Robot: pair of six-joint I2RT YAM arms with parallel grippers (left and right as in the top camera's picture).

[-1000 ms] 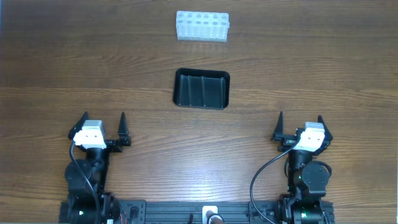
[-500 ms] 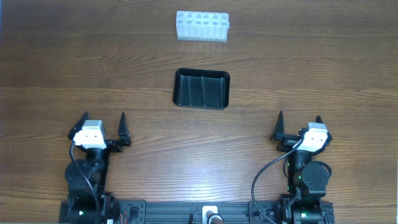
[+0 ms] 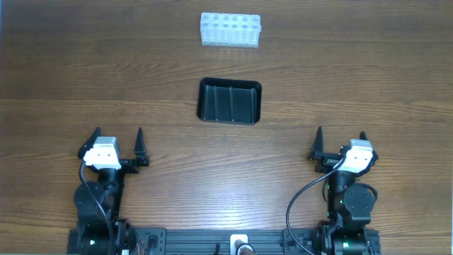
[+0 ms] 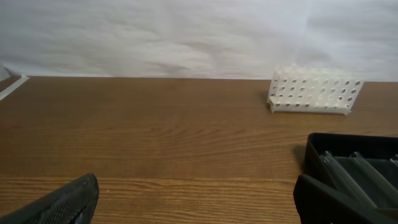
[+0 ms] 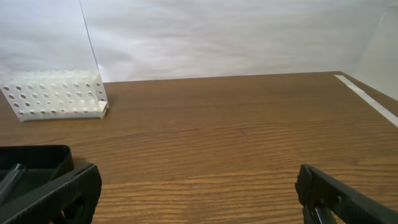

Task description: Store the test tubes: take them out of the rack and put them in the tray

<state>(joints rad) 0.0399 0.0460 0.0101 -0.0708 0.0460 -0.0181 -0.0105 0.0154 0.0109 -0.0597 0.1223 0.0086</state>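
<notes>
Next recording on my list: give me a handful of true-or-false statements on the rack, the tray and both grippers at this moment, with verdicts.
1. The rack stands farther from the arm bases than the tray. True.
2. The left gripper is shut on a test tube. False: it is open and holds nothing, near its own base.
3. Clear test tubes lie in the tray. True.
4. The rack stands inside the tray. False: the two stand apart on the table.
5. The right gripper is open. True.
</notes>
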